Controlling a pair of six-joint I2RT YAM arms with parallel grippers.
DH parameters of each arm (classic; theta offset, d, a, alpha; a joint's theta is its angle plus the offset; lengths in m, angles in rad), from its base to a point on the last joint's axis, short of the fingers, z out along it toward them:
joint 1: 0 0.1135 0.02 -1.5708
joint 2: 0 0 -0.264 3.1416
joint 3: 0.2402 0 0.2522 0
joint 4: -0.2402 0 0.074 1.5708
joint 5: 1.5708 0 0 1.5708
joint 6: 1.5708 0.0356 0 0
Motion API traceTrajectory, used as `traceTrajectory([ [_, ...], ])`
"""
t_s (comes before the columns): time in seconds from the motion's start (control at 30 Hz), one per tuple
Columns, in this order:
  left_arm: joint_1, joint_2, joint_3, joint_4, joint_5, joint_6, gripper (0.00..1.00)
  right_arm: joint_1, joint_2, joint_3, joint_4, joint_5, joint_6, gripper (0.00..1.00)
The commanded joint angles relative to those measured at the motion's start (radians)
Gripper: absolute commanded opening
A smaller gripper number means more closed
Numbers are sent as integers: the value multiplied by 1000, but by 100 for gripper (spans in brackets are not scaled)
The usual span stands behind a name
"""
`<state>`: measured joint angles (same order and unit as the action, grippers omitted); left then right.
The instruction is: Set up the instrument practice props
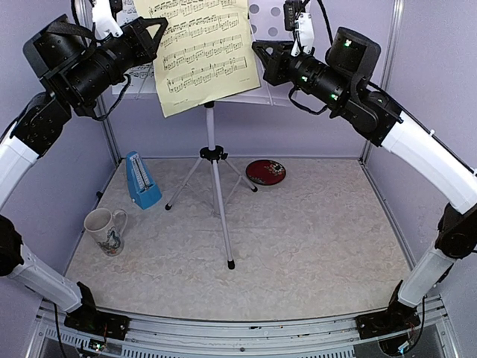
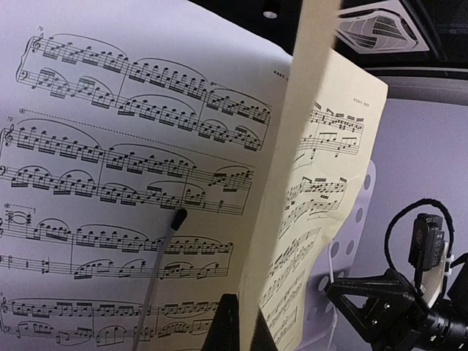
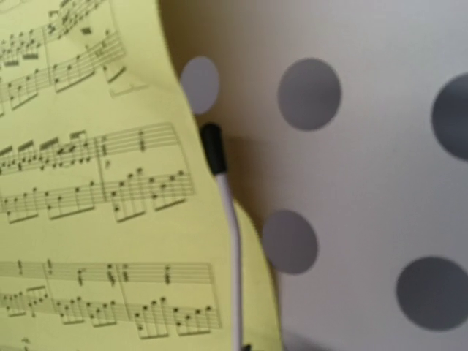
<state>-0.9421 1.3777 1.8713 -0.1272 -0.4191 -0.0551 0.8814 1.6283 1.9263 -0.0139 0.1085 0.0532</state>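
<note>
- Standing on the worktop [image 1: 313,239]: blue metronome [image 1: 141,180] left, music stand [image 1: 211,130] at centre.
- Left jaws closed, pinching the tilted yellow music sheet [image 1: 201,56] at its left edge.
- Right jaws closed beside its right edge; grip unclear.
- White music sheet [image 2: 110,146] lies behind, left.

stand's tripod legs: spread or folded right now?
Spread. In the top view the tripod has three silver legs splayed out from its hub, feet apart on the table.

Overhead camera looks down; right wrist camera closely faces yellow sheet [image 3: 88,219], left mostly white sheet.
</note>
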Motion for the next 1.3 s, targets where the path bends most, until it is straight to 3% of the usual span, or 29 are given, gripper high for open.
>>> traceTrajectory([
  [0.0,16,20,44,20,5,32,0,-7,-49,-81,110,-9,-7,0],
  [0.43,63,71,120,6,51,28,0,-7,-64,-141,187,-20,-18,0],
  [0.6,63,28,61,36,-10,19,0,-8,-69,-159,207,6,-8,0],
  [0.9,62,-5,22,68,34,-3,0,-8,-67,-166,222,10,-13,0],
  [1.27,62,180,250,-84,286,80,0,-7,-66,-194,252,-72,-66,0],
])
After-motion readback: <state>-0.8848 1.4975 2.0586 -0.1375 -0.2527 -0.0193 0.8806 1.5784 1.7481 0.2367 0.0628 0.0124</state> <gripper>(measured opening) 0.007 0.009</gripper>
